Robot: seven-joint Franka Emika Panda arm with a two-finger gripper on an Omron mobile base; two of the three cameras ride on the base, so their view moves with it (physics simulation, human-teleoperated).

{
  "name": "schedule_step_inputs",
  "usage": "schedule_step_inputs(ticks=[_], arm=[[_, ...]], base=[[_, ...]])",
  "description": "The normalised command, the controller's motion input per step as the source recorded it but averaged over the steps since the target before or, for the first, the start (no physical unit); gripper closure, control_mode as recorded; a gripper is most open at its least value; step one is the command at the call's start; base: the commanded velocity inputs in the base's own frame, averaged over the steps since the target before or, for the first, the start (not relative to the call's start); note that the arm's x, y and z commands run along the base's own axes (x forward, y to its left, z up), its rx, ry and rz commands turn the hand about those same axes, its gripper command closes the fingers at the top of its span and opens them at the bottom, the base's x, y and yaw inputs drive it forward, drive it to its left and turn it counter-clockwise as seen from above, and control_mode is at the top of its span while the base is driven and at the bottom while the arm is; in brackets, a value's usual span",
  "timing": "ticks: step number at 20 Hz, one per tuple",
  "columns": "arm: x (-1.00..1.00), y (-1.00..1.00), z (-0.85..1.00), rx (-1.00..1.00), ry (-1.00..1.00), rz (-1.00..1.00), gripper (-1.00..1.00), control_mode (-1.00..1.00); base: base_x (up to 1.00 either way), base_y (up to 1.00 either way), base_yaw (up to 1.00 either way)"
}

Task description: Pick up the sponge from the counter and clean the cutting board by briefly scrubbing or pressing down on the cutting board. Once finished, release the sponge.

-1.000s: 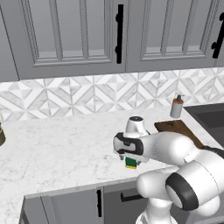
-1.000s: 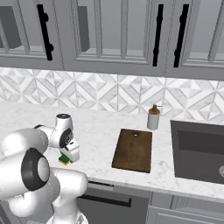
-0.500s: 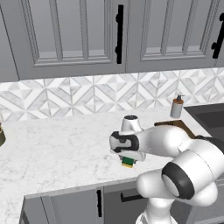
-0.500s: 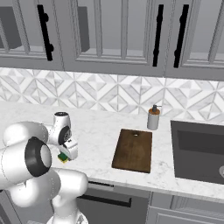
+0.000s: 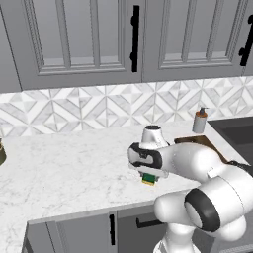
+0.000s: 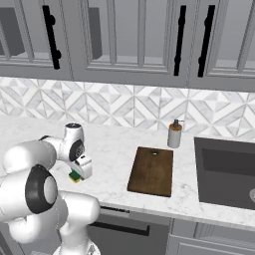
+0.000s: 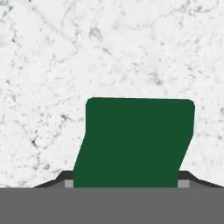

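While the tool [image 5: 148, 176] clamps the sponge [image 7: 135, 142] (green side up), counter [image 5: 64, 168] lies below.

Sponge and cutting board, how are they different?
The sponge is a tiny block, dark green on top and yellow underneath; the cutting board is a big, thin, dark brown slab. The sponge is held in the gripper; the cutting board lies apart, nearer the sink. Only the cutting board rests on the white counter.
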Motion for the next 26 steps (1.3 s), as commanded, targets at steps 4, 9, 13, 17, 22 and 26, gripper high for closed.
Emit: schedule_step_inputs(ticks=[4, 9, 13, 17, 22, 26], arm=[[0.01, -0.93, 0.8, 0.0, -0.06, -0.05, 1.0, -1.0], [0.0, -0.96, 0.4, 0.0, 0.0, -0.11, 1.0, -1.0], [0.0, -1.0, 0.0, 0.0, 0.0, -0.16, 1.0, -1.0], [0.0, -1.0, 0.0, 0.0, 0.0, -0.16, 1.0, -1.0], [0.0, -1.0, 0.05, 0.0, 0.0, -0.16, 1.0, -1.0], [-0.02, -0.86, 0.05, 0.0, 0.0, -0.17, 1.0, -1.0]], base=[[0.0, 0.0, 0.0], [0.0, 0.0, 0.0], [0.0, 0.0, 0.0], [0.0, 0.0, 0.0], [0.0, 0.0, 0.0], [0.0, 0.0, 0.0]])
